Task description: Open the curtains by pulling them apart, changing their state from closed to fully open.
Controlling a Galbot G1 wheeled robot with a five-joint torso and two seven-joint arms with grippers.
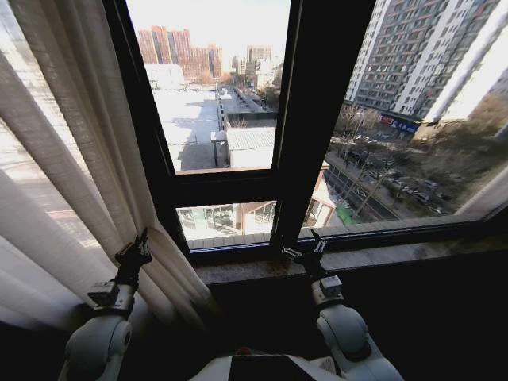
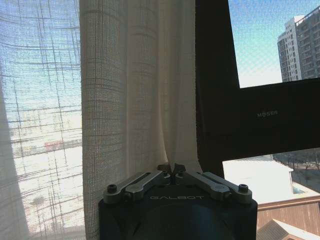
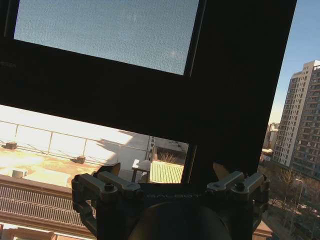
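Left claw (image 2: 172, 169) pinching curtains (image 2: 135, 100)

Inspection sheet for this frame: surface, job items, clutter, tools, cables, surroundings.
Surface: stone sill under the window, bare.
Job's things: curtain gathered at the left; a sliver of fabric at the right edge; glass between uncovered.
Clutter: nothing seen.
Tools: left tool shut on the curtain's edge fold; right tool open, holding nothing, in front of the black frame.
Cables: nothing seen.
Surroundings: rooftops, street and tower blocks outside.
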